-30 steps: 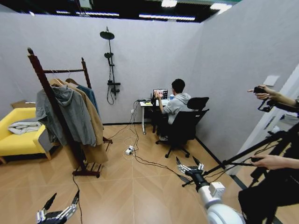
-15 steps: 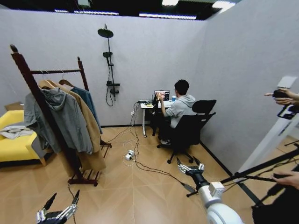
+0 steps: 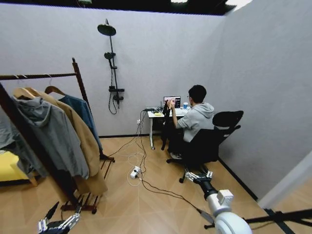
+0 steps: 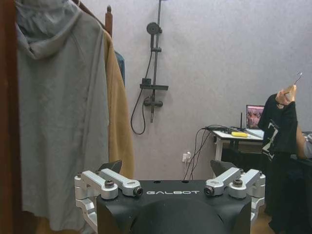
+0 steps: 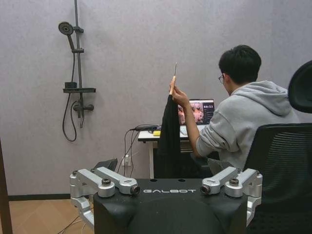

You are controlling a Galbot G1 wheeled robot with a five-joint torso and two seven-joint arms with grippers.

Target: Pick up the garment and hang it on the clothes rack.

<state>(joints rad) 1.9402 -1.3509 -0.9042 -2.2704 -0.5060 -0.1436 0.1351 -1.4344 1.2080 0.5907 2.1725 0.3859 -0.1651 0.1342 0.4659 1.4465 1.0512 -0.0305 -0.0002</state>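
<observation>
Moving forward, the robot's view drew nearer to the garment point(image 5: 170, 134) held up by a seated person's hand point(image 5: 178, 95). Left gripper point(image 3: 62, 219) and right gripper point(image 3: 198, 176) stayed low, jaws apart, empty; pickup seemingly not begun.

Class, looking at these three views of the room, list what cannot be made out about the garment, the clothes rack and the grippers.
- Garment: right wrist view shows it edge-on in a person's hand; its front is unseen.
- Clothes rack: head view's left edge cuts its rail and the near post's top.
- Left gripper, right gripper: both open, empty; each wrist view's bottom edge cuts its base.
</observation>
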